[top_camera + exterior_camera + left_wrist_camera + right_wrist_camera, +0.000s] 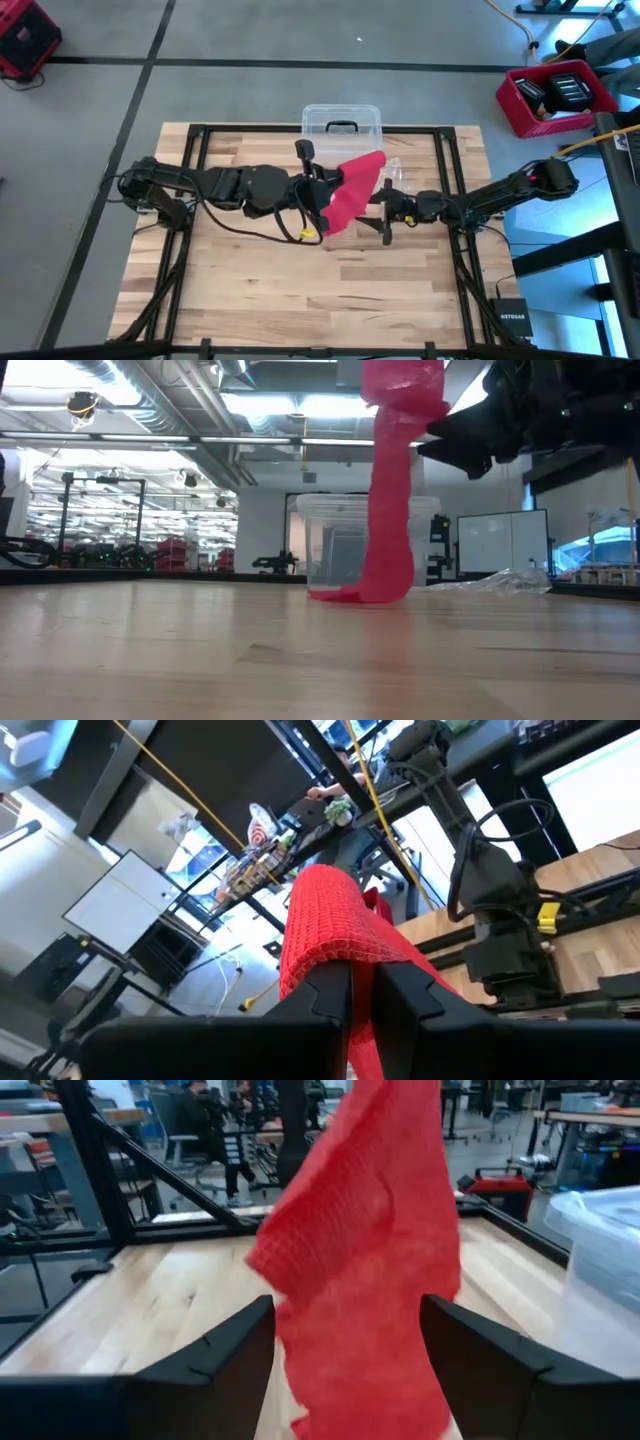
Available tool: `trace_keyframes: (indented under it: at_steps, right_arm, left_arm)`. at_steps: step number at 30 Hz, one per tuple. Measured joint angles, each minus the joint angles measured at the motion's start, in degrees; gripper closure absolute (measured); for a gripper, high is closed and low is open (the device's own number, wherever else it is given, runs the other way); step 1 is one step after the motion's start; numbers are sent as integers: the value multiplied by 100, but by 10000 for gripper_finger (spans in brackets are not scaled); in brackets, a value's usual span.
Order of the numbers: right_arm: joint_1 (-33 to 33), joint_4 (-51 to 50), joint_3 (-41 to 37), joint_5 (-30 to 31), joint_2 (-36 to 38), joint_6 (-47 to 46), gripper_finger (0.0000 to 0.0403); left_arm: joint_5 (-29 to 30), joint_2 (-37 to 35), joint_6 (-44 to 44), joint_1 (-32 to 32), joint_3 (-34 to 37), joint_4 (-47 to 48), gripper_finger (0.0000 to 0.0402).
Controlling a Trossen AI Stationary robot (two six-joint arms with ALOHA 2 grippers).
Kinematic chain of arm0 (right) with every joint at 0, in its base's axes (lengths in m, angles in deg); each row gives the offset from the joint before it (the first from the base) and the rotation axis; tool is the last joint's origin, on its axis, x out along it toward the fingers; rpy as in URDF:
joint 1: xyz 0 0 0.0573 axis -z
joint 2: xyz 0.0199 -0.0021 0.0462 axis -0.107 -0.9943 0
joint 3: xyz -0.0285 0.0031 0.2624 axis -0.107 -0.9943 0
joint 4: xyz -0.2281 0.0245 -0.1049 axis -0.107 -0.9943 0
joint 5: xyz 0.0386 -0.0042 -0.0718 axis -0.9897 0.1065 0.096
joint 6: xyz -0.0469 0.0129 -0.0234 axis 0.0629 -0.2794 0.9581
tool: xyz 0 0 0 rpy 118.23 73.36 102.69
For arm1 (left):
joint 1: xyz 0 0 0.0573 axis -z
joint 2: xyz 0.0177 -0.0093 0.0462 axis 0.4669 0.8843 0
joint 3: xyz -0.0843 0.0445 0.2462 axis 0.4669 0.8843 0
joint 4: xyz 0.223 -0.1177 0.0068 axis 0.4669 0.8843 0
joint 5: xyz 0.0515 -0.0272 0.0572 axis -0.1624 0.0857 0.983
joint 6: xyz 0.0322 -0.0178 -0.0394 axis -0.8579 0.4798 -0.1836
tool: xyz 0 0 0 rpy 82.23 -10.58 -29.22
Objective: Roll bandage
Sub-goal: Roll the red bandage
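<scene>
Left tool point(362, 995) was clamped on the red bandage point(352, 190), holding it above the middle of the table point(250, 290) with its lower end draped onto the wood. Right tool point(345, 1350) stood open just beside the hanging strip. A clear plastic box point(341, 120) sat at the far edge.

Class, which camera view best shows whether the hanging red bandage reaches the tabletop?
The low view: the bandage hangs as a long strip and its bottom end rests on the table. The high view shows only a red patch from above. The left wrist view shows it clamped in the left gripper; the right wrist view shows cloth between open fingers.
</scene>
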Motion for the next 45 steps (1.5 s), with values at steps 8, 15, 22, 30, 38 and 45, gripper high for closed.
trace_keyframes:
  at_steps: [8,15,22,30,38,45]
  right_arm:
    - [0,160,0,-179,-18,-46,195]
    - [4,-324,7,264,-18,152,339]
    - [3,-405,7,306,-19,296,384]
    - [2,-367,7,172,-18,3,369]
    - [2,-556,11,-599,785,-20,249]
    - [-2,-2928,753,-1038,2293,-19,168]
  left_arm:
    - [-2,0,0,4,0,4,384]
    - [-1,2,-217,53,0,-436,384]
    - [-11,2,-1362,322,-2,-1856,384]
    - [-4,2,-1666,435,-2,-1905,384]
    - [238,2,-1332,435,-2,-674,384]
    - [254,2,-1161,461,-2,-363,384]
